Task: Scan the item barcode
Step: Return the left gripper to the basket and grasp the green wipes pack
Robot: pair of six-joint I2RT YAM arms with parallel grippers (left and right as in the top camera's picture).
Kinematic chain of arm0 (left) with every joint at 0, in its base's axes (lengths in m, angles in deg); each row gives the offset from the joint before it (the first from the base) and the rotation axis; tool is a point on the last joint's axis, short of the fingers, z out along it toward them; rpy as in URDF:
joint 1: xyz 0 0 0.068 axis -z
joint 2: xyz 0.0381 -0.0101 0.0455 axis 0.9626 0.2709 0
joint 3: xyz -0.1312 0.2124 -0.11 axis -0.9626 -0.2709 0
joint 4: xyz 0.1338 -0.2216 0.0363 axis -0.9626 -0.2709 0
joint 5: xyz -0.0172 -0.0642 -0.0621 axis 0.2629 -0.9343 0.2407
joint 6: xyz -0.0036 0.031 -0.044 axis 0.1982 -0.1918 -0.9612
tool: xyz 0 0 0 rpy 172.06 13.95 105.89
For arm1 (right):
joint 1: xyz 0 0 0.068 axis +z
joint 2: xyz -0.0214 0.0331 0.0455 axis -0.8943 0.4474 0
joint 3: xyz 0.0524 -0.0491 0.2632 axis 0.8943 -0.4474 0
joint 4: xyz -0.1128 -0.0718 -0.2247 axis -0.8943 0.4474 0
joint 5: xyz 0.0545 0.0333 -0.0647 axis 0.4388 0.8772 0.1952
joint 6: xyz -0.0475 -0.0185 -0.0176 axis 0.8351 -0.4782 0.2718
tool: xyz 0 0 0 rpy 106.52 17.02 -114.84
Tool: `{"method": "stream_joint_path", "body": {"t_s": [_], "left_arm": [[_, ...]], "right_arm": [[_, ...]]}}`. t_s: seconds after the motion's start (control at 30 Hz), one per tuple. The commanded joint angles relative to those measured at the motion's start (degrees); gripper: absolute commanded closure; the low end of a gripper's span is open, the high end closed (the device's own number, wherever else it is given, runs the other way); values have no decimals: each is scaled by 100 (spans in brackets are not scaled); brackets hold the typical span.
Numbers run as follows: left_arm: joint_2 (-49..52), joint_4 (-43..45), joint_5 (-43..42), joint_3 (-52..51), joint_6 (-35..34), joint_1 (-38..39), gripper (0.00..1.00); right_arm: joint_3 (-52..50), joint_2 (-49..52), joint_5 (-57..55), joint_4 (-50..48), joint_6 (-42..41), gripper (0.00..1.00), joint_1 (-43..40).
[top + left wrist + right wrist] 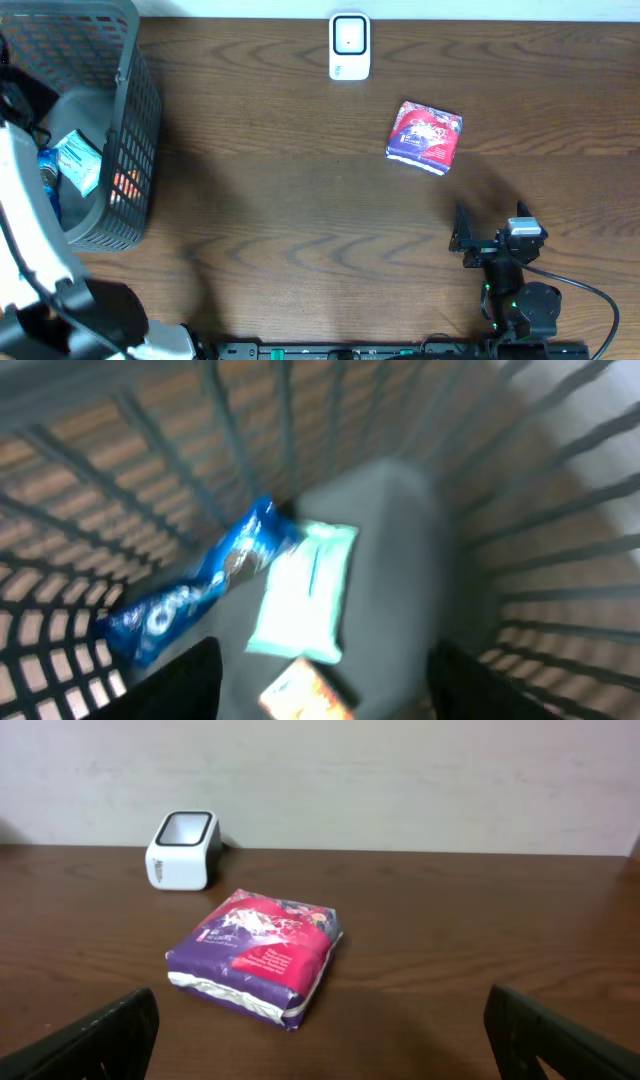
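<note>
With the left gripper point(325, 668) held apart above the teal packet point(305, 595) in the basket point(560, 560), and the right gripper point(320, 1035) spread empty, the adjoining blue packet point(200, 590) could be pinched along with it.

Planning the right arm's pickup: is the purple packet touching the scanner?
No, the purple packet lies apart from the white scanner, with bare table between them.

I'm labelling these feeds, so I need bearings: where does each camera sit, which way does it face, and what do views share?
Overhead: above the table, looking straight down; both arms show.
Left wrist: looks down into the basket; own fingers at bottom.
Right wrist: low, faces the wall past purple packet and scanner; fingers in lower corners.
Shared: overhead and right wrist both show packet, scanner.
</note>
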Motion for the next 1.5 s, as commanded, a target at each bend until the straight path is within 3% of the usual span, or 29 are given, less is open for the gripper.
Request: {"method": "stream_joint_path", "body": {"t_s": [0.0,0.3,0.63,1.27,1.37,1.47], "left_arm": [[654,-166,11,13,-136,0,36],[1784,-251,741,13,-142,37,35],[2581,-7,765,13,-286,50,35],[2791,717,763,-446,-197,157,35],[2791,717,763,-518,-197,157,38],[2791,710,758,-570,-197,157,58]], "right_arm": [[-9,-31,15,22,-57,1,-46],[-9,-31,15,22,-57,1,-46],[-9,-31,15,22,-57,1,-46],[-9,-31,15,22,-57,1,-46],[-9,-31,15,22,-57,1,-46],[-9,-31,15,22,-57,1,-46]]}}
